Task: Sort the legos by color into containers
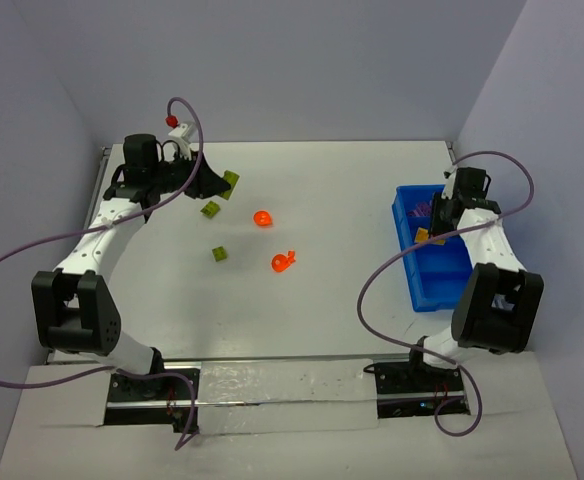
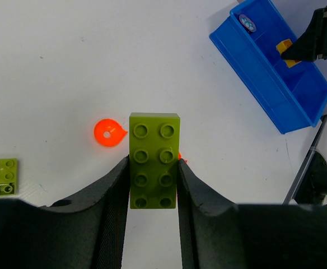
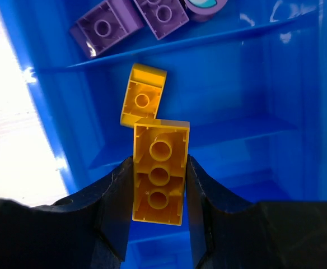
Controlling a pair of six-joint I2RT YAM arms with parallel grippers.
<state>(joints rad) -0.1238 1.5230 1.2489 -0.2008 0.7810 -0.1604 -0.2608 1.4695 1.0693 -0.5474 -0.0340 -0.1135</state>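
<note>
Two yellow bricks matter: the held yellow brick (image 3: 160, 171) is clamped in the right gripper (image 3: 159, 162) above the blue tray (image 3: 236, 78), the loose yellow brick (image 3: 143, 101) at its eleven o'clock. A low release beside it looks best. The left gripper (image 2: 153, 162) clamps a lime-green brick (image 2: 154, 151).

a robotics lab test cell: a white table (image 1: 342, 300) boxed in by blank pale walls (image 1: 302, 60).
</note>
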